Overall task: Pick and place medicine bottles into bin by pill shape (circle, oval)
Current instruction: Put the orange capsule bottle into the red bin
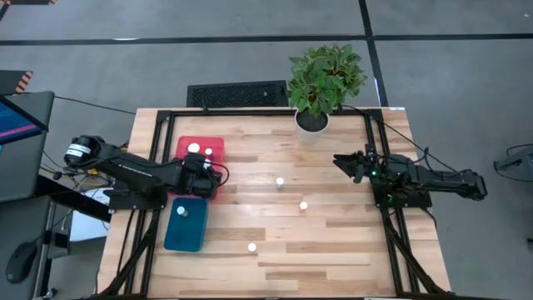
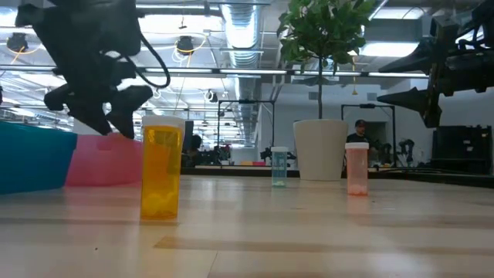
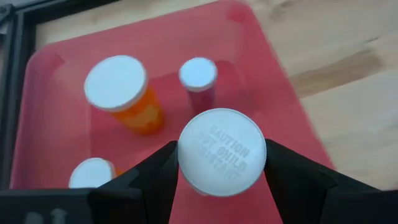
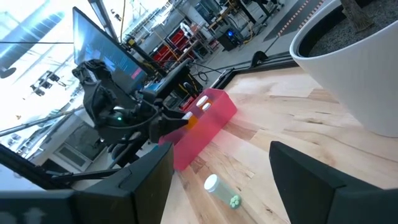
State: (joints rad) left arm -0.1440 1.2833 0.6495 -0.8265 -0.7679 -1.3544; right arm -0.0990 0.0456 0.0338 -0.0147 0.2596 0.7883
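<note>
Left gripper [image 3: 221, 180] hangs over the red bin [image 1: 200, 167] near the worktop's left edge, fingers [image 3: 149, 177] clamped on either side of a white-capped bottle [image 3: 222, 152]; the cap carries embossed caution lettering and sits above the bin floor. Inside the red bin below: an orange bottle with a wide white cap [image 3: 118, 90], a smaller bottle with a pinkish body [image 3: 198, 78], and part of another white cap [image 3: 92, 174] at the bin's near wall. Teal bin [image 1: 185, 223] sits just beside the red one, toward the front-left corner, with one white-capped bottle [image 1: 182, 210] in it.

Right gripper [image 1: 346, 163] waits near the right edge, raised off the wood, fingers spread with nothing between them.

Loose bottles on the worktop: one near the centre [image 1: 280, 181], one a bit right of it [image 1: 303, 205], one toward the front edge [image 1: 251, 247]. In the low view these read as a tall amber bottle [image 2: 161, 166], a clear bluish one [image 2: 279, 166] and a pinkish one [image 2: 356, 169], all upright. Potted plant [image 1: 321, 83] stands at the back edge
</note>
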